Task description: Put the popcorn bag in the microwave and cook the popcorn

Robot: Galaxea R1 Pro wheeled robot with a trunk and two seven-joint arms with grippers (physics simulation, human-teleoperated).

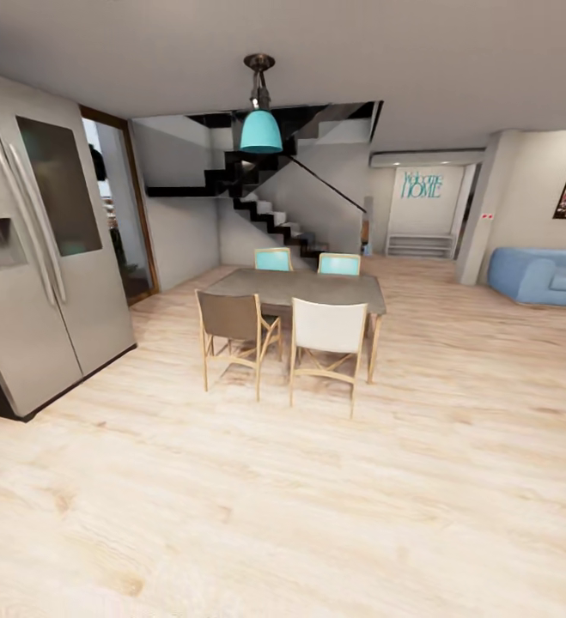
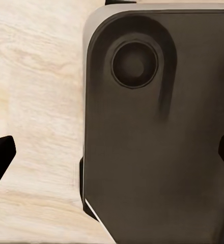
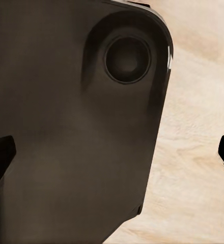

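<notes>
While the robot faces a grey dining table [image 1: 304, 288] with four wooden chairs, both grippers [image 2: 112, 152] [image 3: 112, 152] hang with fingers spread, released, above its dark base. With no popcorn bag, countertop or microwave ahead, it should turn toward the steel fridge [image 1: 33, 249] and search.

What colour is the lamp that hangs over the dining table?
Turquoise, with a dark fitting above the lamp; the head view shows it best.

Teal lettering [image 1: 422, 184] on the far wall [image 1: 433, 215], right of the staircase [image 1: 265, 206], reads "HOME" on its lower line; the script line above it is too blurred to read.
</notes>
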